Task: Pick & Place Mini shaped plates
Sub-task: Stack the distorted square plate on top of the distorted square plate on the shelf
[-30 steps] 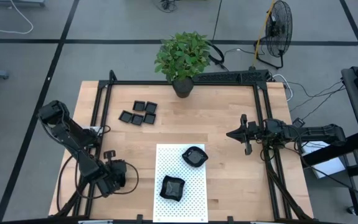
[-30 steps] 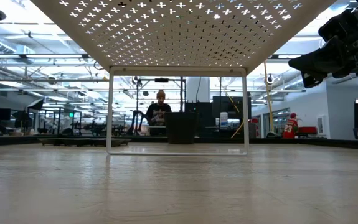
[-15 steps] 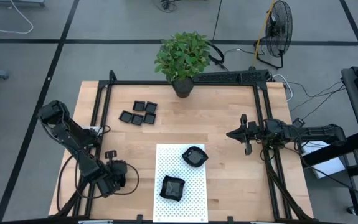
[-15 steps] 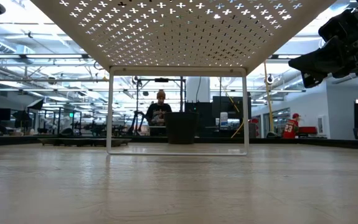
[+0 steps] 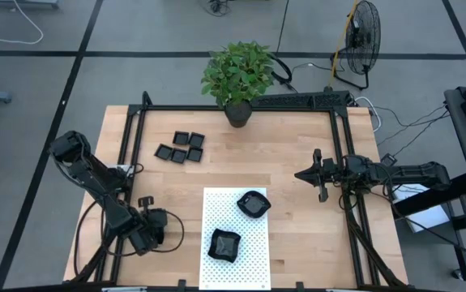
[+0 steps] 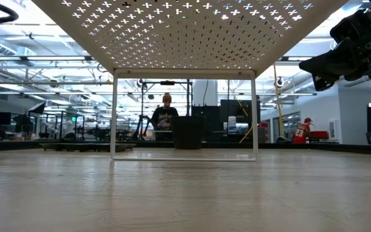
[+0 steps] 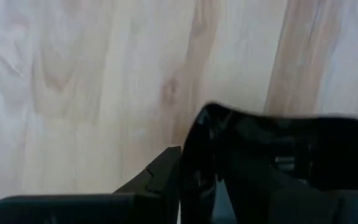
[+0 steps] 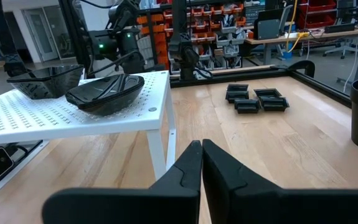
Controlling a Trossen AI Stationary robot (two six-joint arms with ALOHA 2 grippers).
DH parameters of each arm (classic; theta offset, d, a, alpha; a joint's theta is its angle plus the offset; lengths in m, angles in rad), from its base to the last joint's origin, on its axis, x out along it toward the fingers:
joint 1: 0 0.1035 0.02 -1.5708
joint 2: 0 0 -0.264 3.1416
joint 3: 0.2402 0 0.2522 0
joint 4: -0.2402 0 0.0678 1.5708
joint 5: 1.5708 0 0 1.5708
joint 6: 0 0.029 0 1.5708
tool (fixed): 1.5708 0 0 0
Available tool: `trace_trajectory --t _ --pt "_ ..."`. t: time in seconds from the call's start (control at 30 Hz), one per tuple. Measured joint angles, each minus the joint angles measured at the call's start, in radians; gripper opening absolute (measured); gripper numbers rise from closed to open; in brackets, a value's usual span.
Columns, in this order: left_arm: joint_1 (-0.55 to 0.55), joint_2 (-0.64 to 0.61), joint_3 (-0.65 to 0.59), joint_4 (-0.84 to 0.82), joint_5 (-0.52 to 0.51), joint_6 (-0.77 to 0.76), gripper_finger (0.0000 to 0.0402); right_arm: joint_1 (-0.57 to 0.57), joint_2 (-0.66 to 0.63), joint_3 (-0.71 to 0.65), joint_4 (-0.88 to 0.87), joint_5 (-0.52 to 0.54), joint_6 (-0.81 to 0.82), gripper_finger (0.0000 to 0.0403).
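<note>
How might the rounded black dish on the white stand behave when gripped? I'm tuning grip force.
The rounded dish looks glossy, so probably slippery. Its thin rim holds shape: likely stiff and light. The curved underside on the perforated white stand may rock if nudged.

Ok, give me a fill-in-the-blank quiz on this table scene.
The white dotted stand carries ___ black dishes.
The fingers of the right gripper are ___.
The cluster of small plates lies on the ___ arm's half of the table.
Missing: two, shut, left.

grey floor [image 5: 38, 81], standing fan [image 5: 362, 32], potted plant [image 5: 237, 77]
</note>
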Motion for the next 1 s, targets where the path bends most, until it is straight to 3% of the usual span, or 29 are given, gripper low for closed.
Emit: trace_trajectory --t 1.0 --pt "0.024 0.000 0.032 -0.060 0.063 0.079 0.0117 0.000 0.000 0.000 0.000 0.000 0.000 0.0000"
